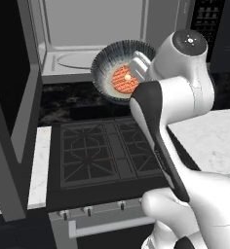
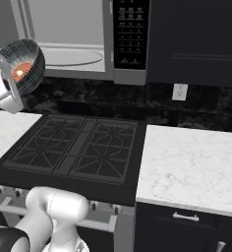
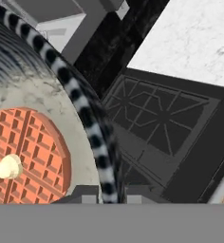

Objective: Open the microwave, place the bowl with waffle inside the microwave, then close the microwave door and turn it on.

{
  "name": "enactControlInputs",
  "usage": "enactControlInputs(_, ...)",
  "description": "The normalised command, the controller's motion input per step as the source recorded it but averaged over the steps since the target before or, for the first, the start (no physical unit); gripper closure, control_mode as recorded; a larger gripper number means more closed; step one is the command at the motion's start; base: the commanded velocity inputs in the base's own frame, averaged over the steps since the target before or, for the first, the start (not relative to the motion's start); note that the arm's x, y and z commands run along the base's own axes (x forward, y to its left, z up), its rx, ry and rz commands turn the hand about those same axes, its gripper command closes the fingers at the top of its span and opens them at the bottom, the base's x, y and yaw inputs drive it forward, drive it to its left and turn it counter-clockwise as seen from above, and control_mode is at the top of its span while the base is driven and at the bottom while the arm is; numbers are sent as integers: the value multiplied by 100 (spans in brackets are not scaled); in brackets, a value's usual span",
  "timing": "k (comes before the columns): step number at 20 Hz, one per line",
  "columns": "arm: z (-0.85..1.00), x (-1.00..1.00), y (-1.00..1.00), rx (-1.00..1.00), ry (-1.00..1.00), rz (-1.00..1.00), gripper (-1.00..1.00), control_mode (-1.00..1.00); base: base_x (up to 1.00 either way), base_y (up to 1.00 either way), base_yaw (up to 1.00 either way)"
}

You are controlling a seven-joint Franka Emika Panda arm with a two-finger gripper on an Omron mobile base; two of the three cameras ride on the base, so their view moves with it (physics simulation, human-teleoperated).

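Bowl (image 1: pixel 108 68): we see it lifted clear of the stove, tipped steeply so its inside faces back toward the base cameras; it hangs just in front of the microwave's open cavity, not inside.
Waffle (image 1: pixel 125 80): lies against the bowl's bottom, pale dab at its centre, staying put despite the tilt.
Gripper (image 3: pixel 111 195): we read the two fingertips as clamped on the bowl's rim, one tip inside the wall, one outside, rim running up between them.
Arm pose: rises from the near right, forearm reaching far and left over the cooktop, wrist bent up high at cavity height.
Microwave (image 2: pixel 69 37): mounted above the stove, cavity lit grey, turntable visible, button panel on its right.
Microwave door (image 1: pixel 12 112): swung wide open at the left, edge toward us.
Stove (image 2: pixel 73 147): black grates directly below the bowl.
Counter (image 2: pixel 191 165): white marble, right of the stove.
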Motion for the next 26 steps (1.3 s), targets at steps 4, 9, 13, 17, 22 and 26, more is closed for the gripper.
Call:
enactControlInputs(4, 43, 50, 0, 18, -14, -20, 100, -100, 0, 0, 0)
enactControlInputs(9, 36, 65, 0, 22, 0, -13, 100, -100, 0, 0, 0)
enactControlInputs(13, 3, 73, 8, 18, 1, -14, 100, -100, 0, 0, 0)
enactControlInputs(17, -1, 69, 13, 14, 0, -16, 100, -100, 0, 0, 0)
enactControlInputs(22, -3, 73, 5, 16, 0, -8, 100, -100, 0, 0, 0)
enactControlInputs(26, 0, 78, 1, 18, 3, 0, 100, -100, 0, 0, 0)
